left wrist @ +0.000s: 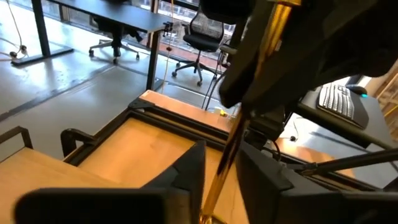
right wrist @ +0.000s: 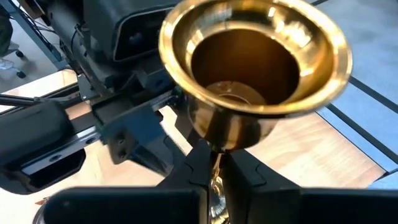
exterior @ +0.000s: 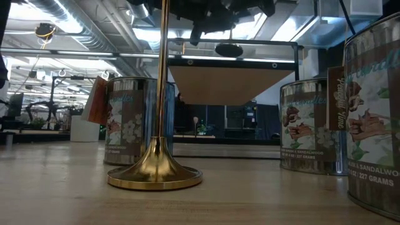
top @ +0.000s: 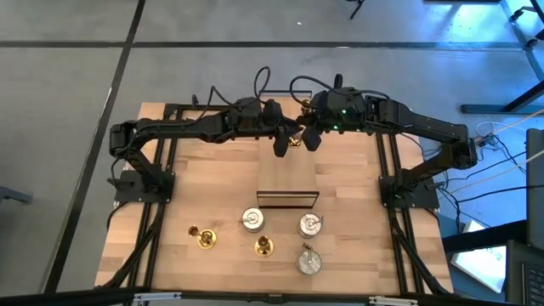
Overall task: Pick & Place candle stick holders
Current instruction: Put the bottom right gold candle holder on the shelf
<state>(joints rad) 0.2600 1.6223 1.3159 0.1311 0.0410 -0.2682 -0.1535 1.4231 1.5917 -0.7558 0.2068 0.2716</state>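
Both grippers meet above the box [top: 287, 189]: right gripper [right wrist: 214, 163] pinches the brass holder [right wrist: 255, 68] stem, left gripper [left wrist: 221, 168] closing around it too (handover, prob).

surface: light wooden table [top: 212, 183] inside a black frame | middle: light wooden box [top: 287, 199] | near edge, left: brass holder [top: 204, 237] upright | just right of it: brass holder [top: 264, 246] upright | round silver tins: [top: 252, 220], [top: 310, 224], [top: 308, 261]
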